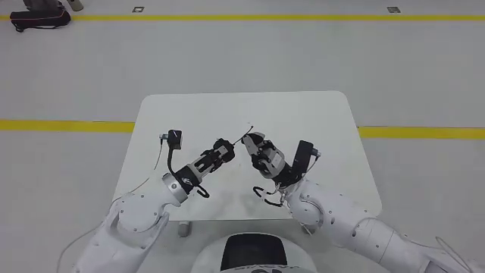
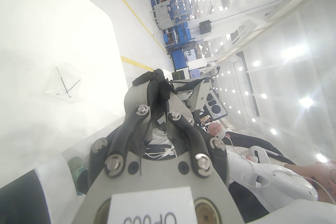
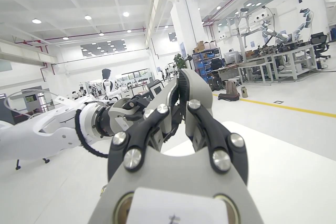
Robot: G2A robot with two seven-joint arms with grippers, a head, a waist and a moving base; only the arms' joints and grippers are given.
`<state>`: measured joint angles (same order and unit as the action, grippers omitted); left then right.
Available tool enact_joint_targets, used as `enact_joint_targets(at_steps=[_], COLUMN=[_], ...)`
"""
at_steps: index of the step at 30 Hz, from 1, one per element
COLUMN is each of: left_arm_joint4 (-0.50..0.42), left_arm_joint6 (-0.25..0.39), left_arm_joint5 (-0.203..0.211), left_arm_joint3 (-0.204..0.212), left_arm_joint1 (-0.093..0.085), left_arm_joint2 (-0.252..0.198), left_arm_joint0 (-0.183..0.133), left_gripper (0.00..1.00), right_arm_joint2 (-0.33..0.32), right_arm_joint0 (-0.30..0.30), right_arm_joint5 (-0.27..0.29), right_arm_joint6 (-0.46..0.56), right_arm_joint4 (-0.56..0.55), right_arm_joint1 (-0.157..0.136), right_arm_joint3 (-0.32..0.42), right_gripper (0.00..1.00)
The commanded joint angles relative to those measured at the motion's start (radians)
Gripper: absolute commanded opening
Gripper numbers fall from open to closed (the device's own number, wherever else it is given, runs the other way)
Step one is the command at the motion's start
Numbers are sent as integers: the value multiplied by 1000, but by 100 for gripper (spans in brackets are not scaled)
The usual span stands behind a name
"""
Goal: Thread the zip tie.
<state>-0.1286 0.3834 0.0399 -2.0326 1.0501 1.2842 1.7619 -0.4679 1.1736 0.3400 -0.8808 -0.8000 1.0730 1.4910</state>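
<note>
Both grippers sit close together over the near-middle of the white table, tips angled toward each other & just apart. L gripper: fingers closed, black pads pressed together in the left wrist view; can't tell if anything is pinched between them. R gripper: also closed, ribbed pads meeting tip to tip; can't tell if it holds anything. Zip tie: thin black strip up in the air by the two grippers' tips. In the top view it shows as a short dark line just past the R gripper's tips, twd the table's far side. Can't tell if it touches either gripper.
</note>
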Motion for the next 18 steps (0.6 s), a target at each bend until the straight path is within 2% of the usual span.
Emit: enact_joint_targets(at_steps=[1, 9, 18], left_arm_joint4=[0, 0, 0], left_arm_joint6=[0, 0, 0], left_arm_joint5=[0, 0, 0], left_arm_joint3=[0, 0, 0], left_arm_joint1=[0, 0, 0], left_arm_joint2=[0, 0, 0], left_arm_joint0=[0, 0, 0], left_gripper=[0, 0, 0], right_arm_joint2=[-1, -12, -8], right_arm_joint0=[0, 9, 18], right_arm_joint5=[0, 0, 0], right_arm_joint6=[0, -38, -32], right_arm_joint4=[-1, -17, -16], right_arm_joint1=[1, 2, -4], right_arm_joint3=[-1, -1, 5], right_gripper=[0, 0, 0])
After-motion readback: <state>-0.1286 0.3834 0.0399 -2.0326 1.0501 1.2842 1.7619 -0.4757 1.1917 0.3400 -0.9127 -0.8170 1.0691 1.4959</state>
